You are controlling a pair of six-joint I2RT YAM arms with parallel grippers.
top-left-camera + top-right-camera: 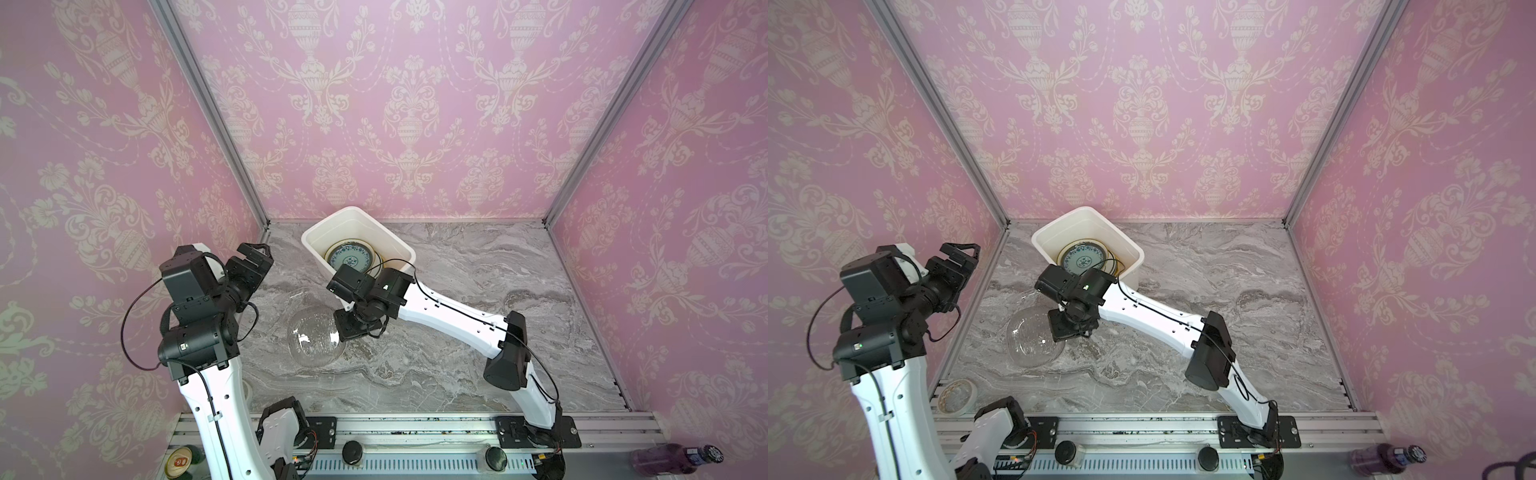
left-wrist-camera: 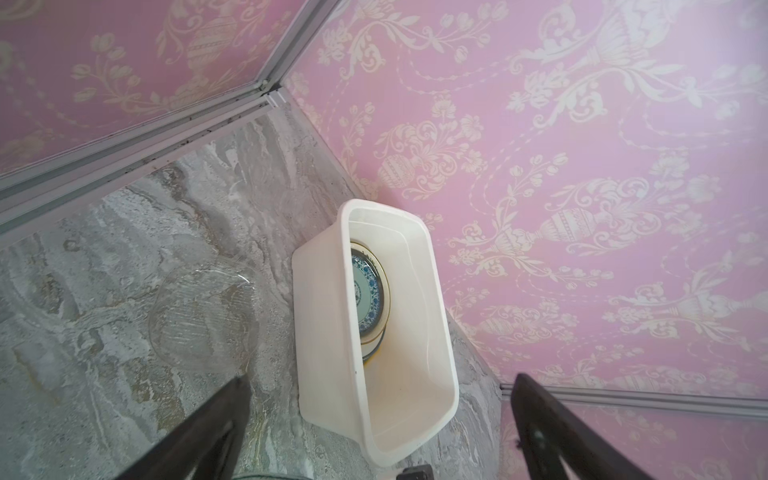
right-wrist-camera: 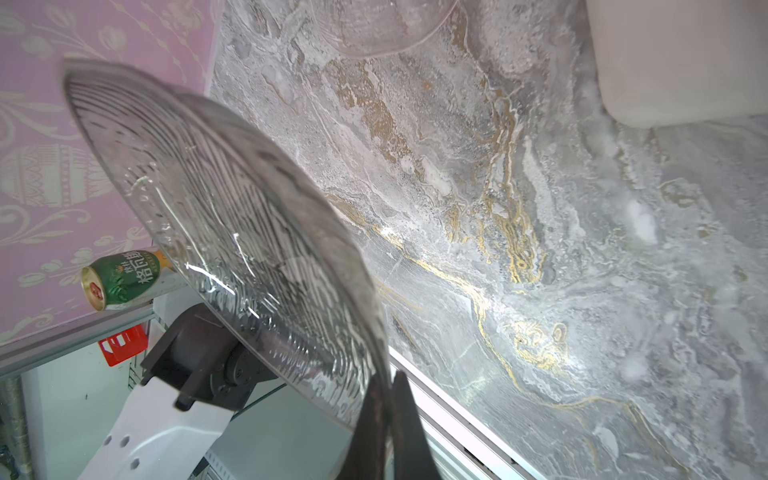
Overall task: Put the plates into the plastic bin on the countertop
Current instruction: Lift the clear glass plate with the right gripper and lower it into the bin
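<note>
The right tool (image 3: 390,388) is pinching the rim of a clear ribbed glass plate (image 3: 232,232), its two fingers pressed close on either side of the edge. The plate is tilted up off the bench (image 1: 478,311); I cannot tell whether its far edge touches the marble. In both top views this plate shows left of the middle, nearer the front than the bin (image 1: 353,226), with the right arm reaching across to it. A second glass plate (image 2: 203,311) lies flat on the bench, just beside the bin's long wall and between the held plate and the back-left corner. The bin stands near the back wall, left of centre and turned at an angle. Inside it lies a stack of plates with a teal plate (image 1: 349,261) on top and gold and yellow rims showing beneath; the stack is too hidden to count. The left tool (image 1: 255,258) is spread wide and empty, raised over the bench's left edge close to the pink wall. In the left wrist view its fingers (image 2: 195,432) stand far apart, with the bin showing between them. A tape roll (image 1: 957,397) lies at the bench's front-left corner. A green can (image 3: 124,280) sits off the bench at the front left, and a purple bottle (image 1: 673,459) lies beyond the front rail on the right.
</note>
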